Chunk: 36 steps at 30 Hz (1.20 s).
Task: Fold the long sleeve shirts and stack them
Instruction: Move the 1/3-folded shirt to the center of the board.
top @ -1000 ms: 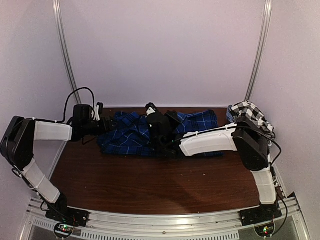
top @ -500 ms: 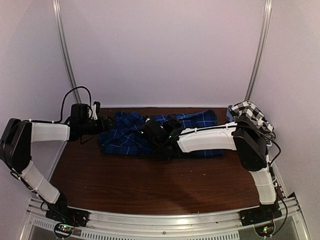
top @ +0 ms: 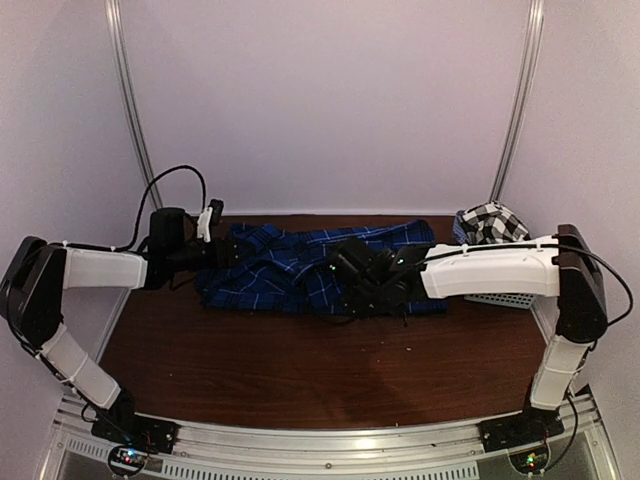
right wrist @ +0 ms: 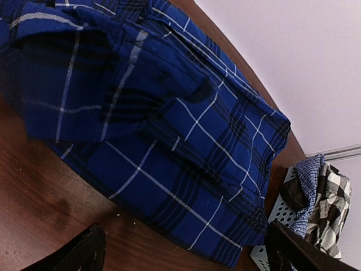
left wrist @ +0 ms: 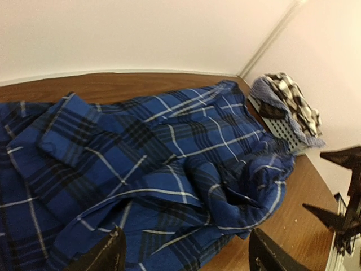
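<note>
At the far half of the worktop (top: 300, 360) lies the blue plaid shirt (top: 280, 270), bunched and not yet folded. The checked shirts sit heaped in the mesh basket (right wrist: 274, 217) at the far right. The left end effector (left wrist: 189, 257) and the right end effector (right wrist: 189, 248) both stand wide, holding nothing. I judge the step goes best by pinching opposite edges and drawing the cloth flat before folding. Count: at least three shirts, one basket.

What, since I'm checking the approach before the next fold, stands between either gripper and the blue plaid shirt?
Nothing visible. The blue plaid shirt lies directly before the open left gripper and the open right gripper; the basket sits beyond the shirt's end.
</note>
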Available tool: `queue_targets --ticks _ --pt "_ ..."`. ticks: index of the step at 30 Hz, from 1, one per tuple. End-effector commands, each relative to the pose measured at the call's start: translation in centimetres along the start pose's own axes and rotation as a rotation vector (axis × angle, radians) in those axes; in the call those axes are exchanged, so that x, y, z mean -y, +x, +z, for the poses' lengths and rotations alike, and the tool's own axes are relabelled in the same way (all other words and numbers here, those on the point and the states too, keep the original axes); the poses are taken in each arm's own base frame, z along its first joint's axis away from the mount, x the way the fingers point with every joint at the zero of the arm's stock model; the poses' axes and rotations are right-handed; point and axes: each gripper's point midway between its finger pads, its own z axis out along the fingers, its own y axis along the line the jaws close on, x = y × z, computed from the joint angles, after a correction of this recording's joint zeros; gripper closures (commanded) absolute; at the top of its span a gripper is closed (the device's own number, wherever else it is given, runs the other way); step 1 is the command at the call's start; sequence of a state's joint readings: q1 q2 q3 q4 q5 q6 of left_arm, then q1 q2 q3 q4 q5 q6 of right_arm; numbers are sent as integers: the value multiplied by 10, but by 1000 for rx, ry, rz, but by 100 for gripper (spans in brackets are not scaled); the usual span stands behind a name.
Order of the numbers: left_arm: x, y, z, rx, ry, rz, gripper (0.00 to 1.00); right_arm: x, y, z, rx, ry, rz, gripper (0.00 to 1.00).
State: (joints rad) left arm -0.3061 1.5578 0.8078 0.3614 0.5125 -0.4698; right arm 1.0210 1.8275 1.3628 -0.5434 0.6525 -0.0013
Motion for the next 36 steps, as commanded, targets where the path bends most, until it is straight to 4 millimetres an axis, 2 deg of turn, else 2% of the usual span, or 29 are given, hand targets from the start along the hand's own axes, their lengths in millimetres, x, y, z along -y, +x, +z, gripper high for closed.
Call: queue_targets --ticks 1,7,9,13,17,20,23,27,32,36 --pt "65 -3 7 9 187 278 25 19 17 -17 3 -126 182 1" --pt "95 18 20 -71 269 403 22 46 46 -18 -14 -149 286 2" --pt "94 27 33 -115 246 428 22 52 50 -18 -10 -170 337 2" --pt "63 19 54 -166 57 395 22 53 59 -12 -7 -269 494 3" --pt "37 16 54 -151 -95 311 22 50 70 14 -17 -338 652 8" --pt "18 32 52 -160 -145 231 22 53 83 43 -65 -312 699 12" --pt "0 57 54 -206 -139 138 24 53 91 67 -106 -301 710 15" --pt "-14 81 57 -250 -114 45 26 50 102 93 -147 -304 727 17" --pt "-29 101 58 -298 -155 13 27 48 117 113 -181 -313 746 19" --pt "-41 122 53 -351 -188 -19 27 35 139 117 -235 -329 738 21"
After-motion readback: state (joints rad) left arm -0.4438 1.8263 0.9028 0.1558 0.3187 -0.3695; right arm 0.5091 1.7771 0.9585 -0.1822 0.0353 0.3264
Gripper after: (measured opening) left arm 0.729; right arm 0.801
